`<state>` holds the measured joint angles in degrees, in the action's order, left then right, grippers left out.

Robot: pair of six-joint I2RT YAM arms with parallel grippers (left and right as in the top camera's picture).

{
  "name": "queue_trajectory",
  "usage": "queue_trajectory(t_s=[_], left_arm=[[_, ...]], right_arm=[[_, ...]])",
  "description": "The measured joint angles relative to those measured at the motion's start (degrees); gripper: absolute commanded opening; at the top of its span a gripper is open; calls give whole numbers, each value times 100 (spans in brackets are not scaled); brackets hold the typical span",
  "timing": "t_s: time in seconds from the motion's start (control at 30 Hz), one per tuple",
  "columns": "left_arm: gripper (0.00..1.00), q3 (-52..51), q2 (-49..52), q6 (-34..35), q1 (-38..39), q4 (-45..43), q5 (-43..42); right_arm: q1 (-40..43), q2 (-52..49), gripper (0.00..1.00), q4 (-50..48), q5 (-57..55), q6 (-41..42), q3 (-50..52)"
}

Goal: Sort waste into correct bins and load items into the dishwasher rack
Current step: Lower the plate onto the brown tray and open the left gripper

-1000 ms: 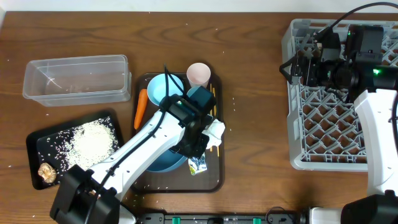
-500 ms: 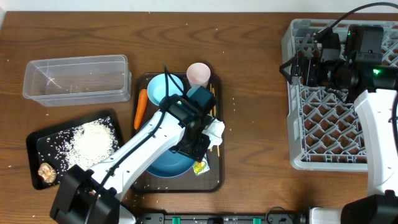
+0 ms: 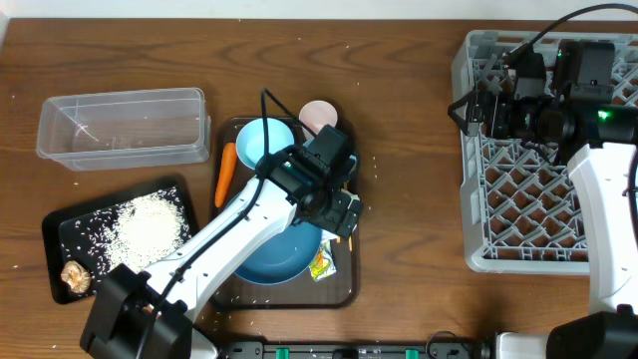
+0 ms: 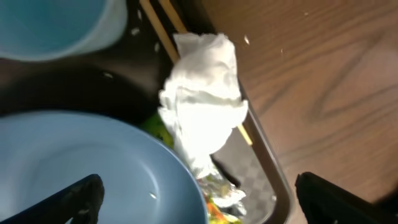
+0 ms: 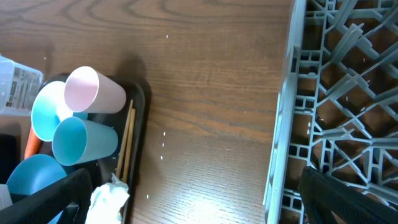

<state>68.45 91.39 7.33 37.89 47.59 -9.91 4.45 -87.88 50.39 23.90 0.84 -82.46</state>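
Note:
My left gripper hangs open over the brown serving tray, its fingers spread wide either side of the crumpled white napkin, not touching it. Below the napkin lies the yellow-green wrapper, beside the large blue plate. Chopsticks run under the napkin. In the overhead view the left gripper covers the napkin. My right gripper is open and empty at the left rim of the grey rack. The pink cup and light-blue cup lie on the tray.
The clear tub stands at the back left. The black tray in front of it holds rice and a brown lump. A carrot lies at the serving tray's left edge, beside the small pale-blue bowl.
My left gripper has gone from shut to wide open and shifted up and right, from beside the wrapper to over the napkin. The right arm has not moved.

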Motion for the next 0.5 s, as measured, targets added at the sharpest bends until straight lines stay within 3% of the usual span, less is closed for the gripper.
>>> queue_trajectory(t_s=[0.5], left_arm=[[98,1445,0,-455,-599,308,693]], right_arm=[[0,0,99,-190,-20,0,0]])
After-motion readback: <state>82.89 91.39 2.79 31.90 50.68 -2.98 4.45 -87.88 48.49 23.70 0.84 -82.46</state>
